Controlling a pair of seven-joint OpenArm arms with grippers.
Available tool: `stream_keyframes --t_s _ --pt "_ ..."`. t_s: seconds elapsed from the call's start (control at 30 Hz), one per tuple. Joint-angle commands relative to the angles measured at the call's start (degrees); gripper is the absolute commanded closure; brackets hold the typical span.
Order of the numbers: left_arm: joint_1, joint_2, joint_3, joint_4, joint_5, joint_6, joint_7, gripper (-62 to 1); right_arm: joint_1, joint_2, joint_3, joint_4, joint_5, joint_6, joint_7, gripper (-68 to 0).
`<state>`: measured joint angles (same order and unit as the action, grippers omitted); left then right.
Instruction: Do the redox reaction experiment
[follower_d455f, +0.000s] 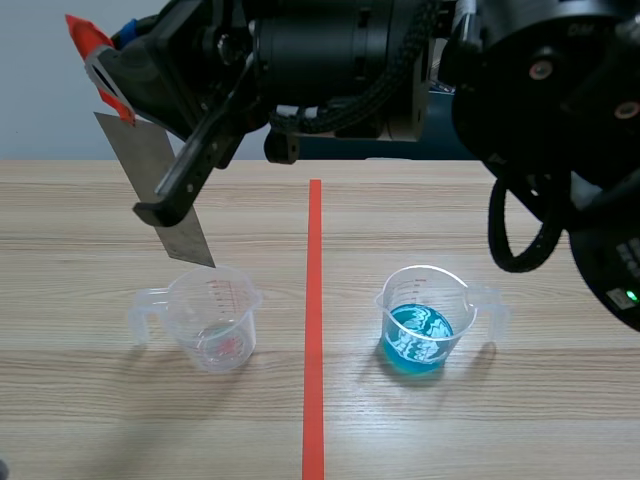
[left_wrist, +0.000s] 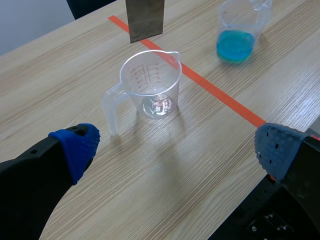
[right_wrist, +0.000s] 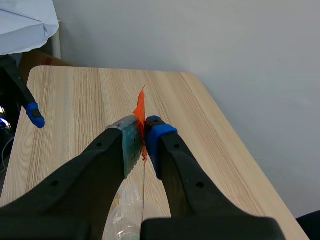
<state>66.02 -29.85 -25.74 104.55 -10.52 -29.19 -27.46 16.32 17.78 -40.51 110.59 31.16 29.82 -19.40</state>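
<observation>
**A:** Two beakers on the desk (follower_d455f: 90, 430) in the scene view. The empty beaker (follower_d455f: 215, 322) sits left of the tape line (follower_d455f: 314, 300), the blue-solution beaker (follower_d455f: 425, 322) right. The right end effector (follower_d455f: 165, 197) clamps the metal strip (follower_d455f: 186, 240), its tip just above the empty one's rim.

**B:** Dipping step, I'd say. Next: carry it right, toward the blue-solution beaker.

**A:** Left wrist view: left end effector (left_wrist: 175, 150) wide open, holding nothing, empty beaker ahead of it.

**B:** Right wrist view: pads pinch the strip edge-on.

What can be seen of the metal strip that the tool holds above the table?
The metal strip is thin, flat, grey and dull, with orange-red tape on its upper end. The right tool is shut on its upper half. It hangs tilted, with its lower edge just above the rim of the clear measuring cup, seemingly not touching it.
</observation>
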Motion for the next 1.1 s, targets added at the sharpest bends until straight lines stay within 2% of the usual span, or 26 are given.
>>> stream_keyframes --t_s 0.0,0.27,0.5,0.7,0.9,1.07 --pt "0.5 0.3 0.1 0.7 -0.7 -0.1 -0.9 -62.3 0.8 -0.3 0.1 0.1 0.8 -0.2 1.3 -0.6" --pt "0.5 0.4 0.1 0.7 -0.7 -0.2 -0.9 -62.3 0.6 0.3 0.1 0.1 0.9 -0.3 0.9 -0.6" --pt "0.5 0.5 0.1 0.7 -0.7 -0.2 -1.0 -62.3 0.5 3.4 1.4 0.6 5.2 -0.2 1.3 -0.6" --pt "0.5 0.5 0.1 0.7 -0.7 -0.2 -1.0 -62.3 -0.8 9.6 5.0 2.9 9.8 -0.2 2.7 -0.6" --pt "0.5 0.5 0.1 0.7 -0.7 -0.2 -1.0 -62.3 -5.3 16.2 10.7 4.7 11.2 0.5 5.3 -0.6" --pt "0.5 0.4 0.1 0.7 -0.5 -0.2 -1.0 -62.3 -9.5 22.6 16.3 5.5 13.8 3.1 8.5 -0.6"
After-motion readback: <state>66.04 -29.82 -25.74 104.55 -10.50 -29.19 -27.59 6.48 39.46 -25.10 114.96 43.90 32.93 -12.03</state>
